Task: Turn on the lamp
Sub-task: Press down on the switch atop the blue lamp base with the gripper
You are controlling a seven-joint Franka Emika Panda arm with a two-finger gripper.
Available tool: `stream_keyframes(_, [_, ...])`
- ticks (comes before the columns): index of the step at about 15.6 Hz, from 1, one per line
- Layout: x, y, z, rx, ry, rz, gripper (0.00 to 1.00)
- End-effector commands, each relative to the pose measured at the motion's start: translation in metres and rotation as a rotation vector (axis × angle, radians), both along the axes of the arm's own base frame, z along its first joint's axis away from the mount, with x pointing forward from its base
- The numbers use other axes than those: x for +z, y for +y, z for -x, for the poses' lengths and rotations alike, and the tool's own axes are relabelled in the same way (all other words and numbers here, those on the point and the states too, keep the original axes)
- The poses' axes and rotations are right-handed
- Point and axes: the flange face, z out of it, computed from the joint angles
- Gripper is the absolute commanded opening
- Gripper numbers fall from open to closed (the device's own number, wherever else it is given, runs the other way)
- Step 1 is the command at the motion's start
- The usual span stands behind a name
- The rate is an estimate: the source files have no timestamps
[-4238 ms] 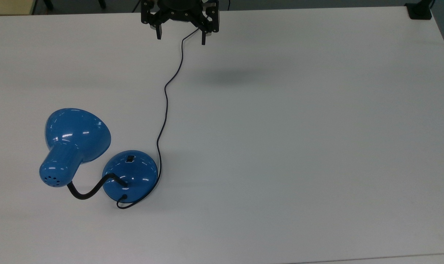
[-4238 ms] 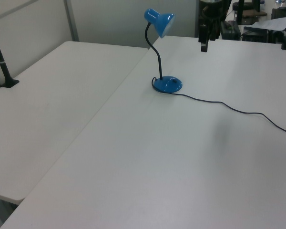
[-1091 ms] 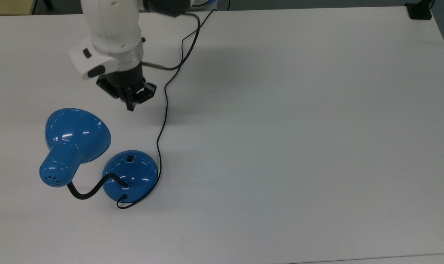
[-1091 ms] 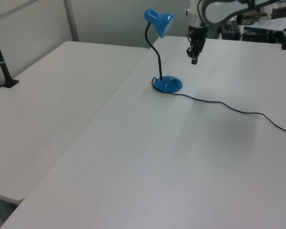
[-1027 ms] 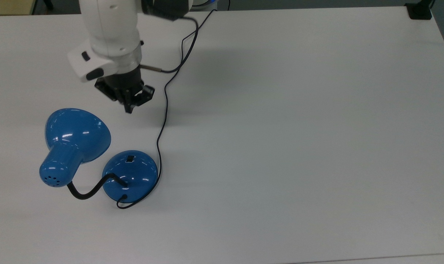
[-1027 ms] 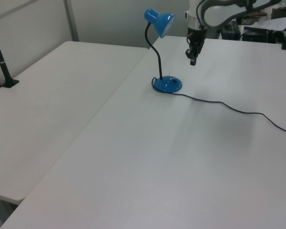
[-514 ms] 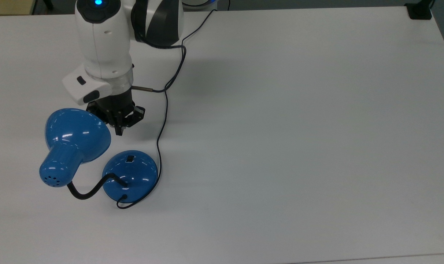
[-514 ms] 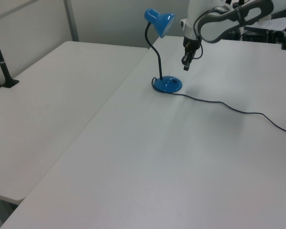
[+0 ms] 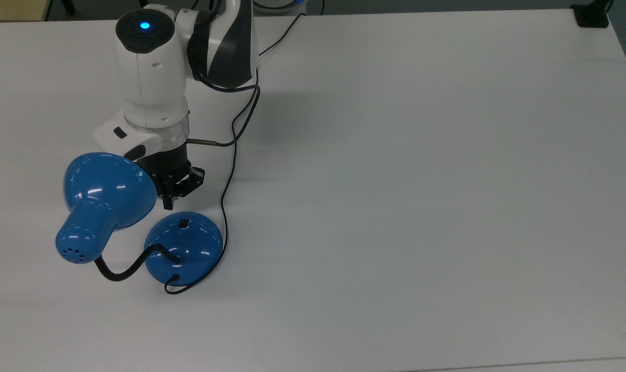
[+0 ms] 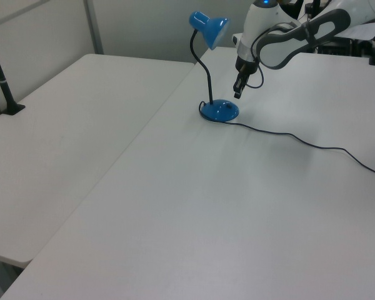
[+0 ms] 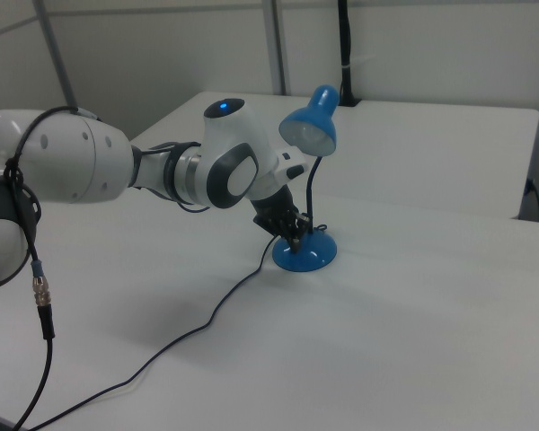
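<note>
Claw [image 9: 167, 205] tip narrow and dark above lamp base; fingers shut together; nothing seen in its hold; arm upper links cut off at top view's upper edge; one lamp [image 9: 106, 199], one switch [image 9: 183, 223] on base, one cord [image 9: 233, 155] trailing from base; lamp stands on white bench [image 9: 421, 181]; second white bench [image 10: 69, 125] beside lamp's bench; pale wall panels behind.

lamp [image 9: 106, 191]: glossy blue metal | table [image 9: 421, 181]: smooth matt white
</note>
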Motion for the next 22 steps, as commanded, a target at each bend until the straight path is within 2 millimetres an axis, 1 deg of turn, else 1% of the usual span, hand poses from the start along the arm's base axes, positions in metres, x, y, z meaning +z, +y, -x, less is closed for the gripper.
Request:
stream_keyframes(1, [-0.006,0.003,-0.001,0.051,-0.007,0.010,0.00])
stream_keyframes(4, [-0.009,0.003,-0.003,0.052,-0.022,0.008,0.00])
stream_keyframes(6, [-0.007,0.006,-0.007,0.058,-0.068,0.005,0.00])
stream_keyframes(7, [-0.012,0.007,-0.009,0.059,-0.076,0.003,0.00])
stream_keyframes(9, [-0.013,0.007,-0.010,0.060,-0.084,0.004,0.00])
stream_keyframes(10, [-0.014,0.009,-0.010,0.063,-0.082,0.002,0.00])
stream_keyframes(11, [-0.016,0.015,-0.011,0.072,-0.082,-0.005,0.00])
stream_keyframes(14, [-0.020,0.019,-0.012,0.078,-0.079,-0.022,0.00])
stream_keyframes(20, [-0.020,0.017,-0.012,0.079,-0.086,-0.023,0.00])
stream_keyframes(21, [-0.021,0.013,-0.012,0.072,-0.086,-0.024,0.00])
stream_keyframes(22, [-0.025,0.017,-0.012,0.079,-0.083,-0.031,0.00])
